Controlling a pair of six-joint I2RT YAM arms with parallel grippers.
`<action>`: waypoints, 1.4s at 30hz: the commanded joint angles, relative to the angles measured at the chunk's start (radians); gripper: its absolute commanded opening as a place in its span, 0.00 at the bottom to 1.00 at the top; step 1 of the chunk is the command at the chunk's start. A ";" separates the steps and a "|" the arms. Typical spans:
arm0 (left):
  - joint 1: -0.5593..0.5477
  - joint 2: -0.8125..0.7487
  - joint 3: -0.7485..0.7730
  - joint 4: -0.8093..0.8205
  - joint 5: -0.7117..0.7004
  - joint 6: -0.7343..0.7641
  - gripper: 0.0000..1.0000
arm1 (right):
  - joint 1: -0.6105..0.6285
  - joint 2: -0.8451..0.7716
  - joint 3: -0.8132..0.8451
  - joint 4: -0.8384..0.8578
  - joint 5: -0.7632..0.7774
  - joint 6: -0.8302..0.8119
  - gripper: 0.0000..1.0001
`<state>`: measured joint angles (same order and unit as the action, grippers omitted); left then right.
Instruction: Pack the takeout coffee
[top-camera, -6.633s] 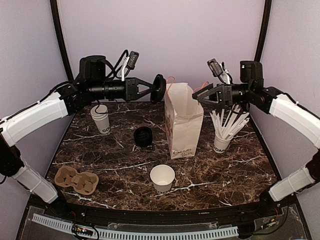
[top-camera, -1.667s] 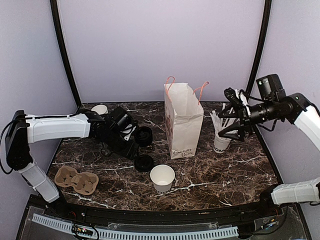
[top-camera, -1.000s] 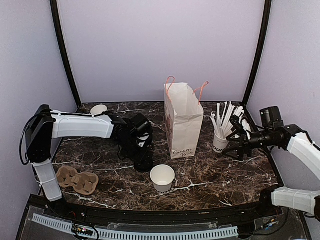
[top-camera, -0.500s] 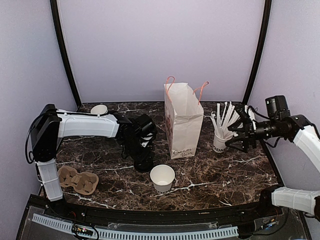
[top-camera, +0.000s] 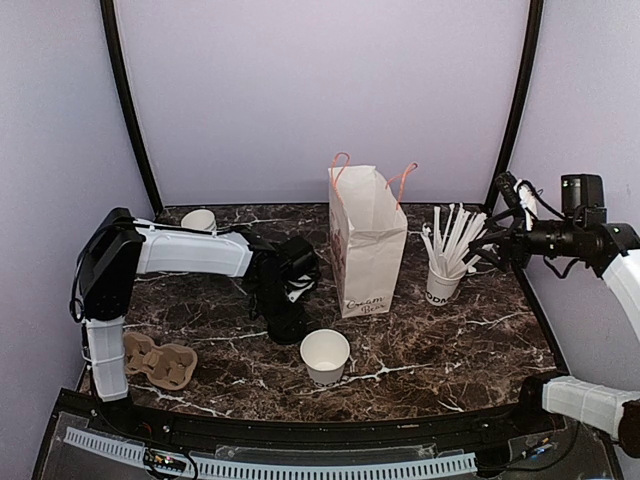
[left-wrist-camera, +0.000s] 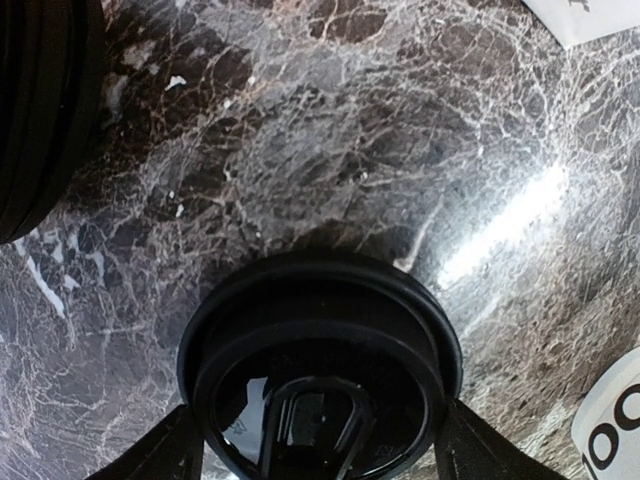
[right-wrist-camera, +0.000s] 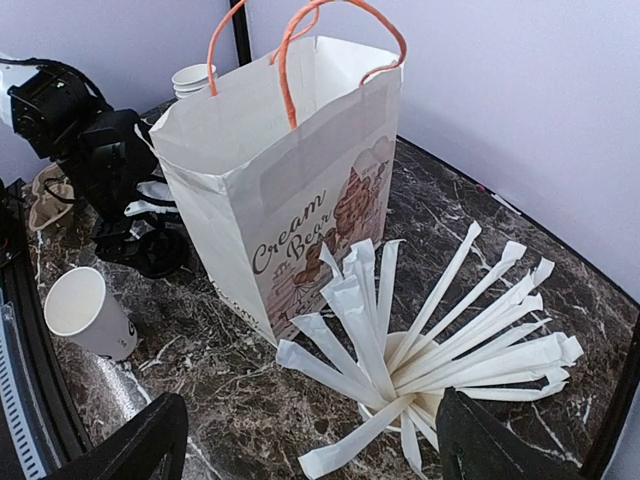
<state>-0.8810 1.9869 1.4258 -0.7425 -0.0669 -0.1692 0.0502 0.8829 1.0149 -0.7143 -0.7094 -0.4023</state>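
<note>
Lidding step, by my judgement: the left gripper (left-wrist-camera: 318, 450) has jaws wide apart astride the black plastic lid (left-wrist-camera: 320, 365); the small white paper cup (top-camera: 325, 356), uncovered, stands lower centre, before the white paper bag (top-camera: 368, 250); next calls for pinching, lifting, seating squarely; right gripper (top-camera: 495, 222), far right, gapes empty.

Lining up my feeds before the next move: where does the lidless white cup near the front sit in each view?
Top external: lidless white cup, lower centre, before the paper bag.
Left wrist: lower right edge, only part shows.
Right wrist: lower left.
Shared landmark: the paper bag, top external and right wrist.
</note>
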 joint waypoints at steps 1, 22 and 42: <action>0.002 0.005 0.029 -0.034 0.001 0.035 0.79 | -0.018 -0.009 -0.022 0.070 0.021 0.054 0.87; -0.027 -0.298 0.049 -0.109 -0.054 0.048 0.63 | -0.074 0.006 0.005 0.082 0.000 0.066 0.86; -0.336 -0.172 0.236 -0.309 -0.074 0.193 0.64 | -0.075 -0.013 -0.044 0.104 -0.081 0.061 0.87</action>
<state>-1.2003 1.7988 1.6009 -0.9642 -0.0937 -0.0063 -0.0208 0.8906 0.9920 -0.6479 -0.7662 -0.3382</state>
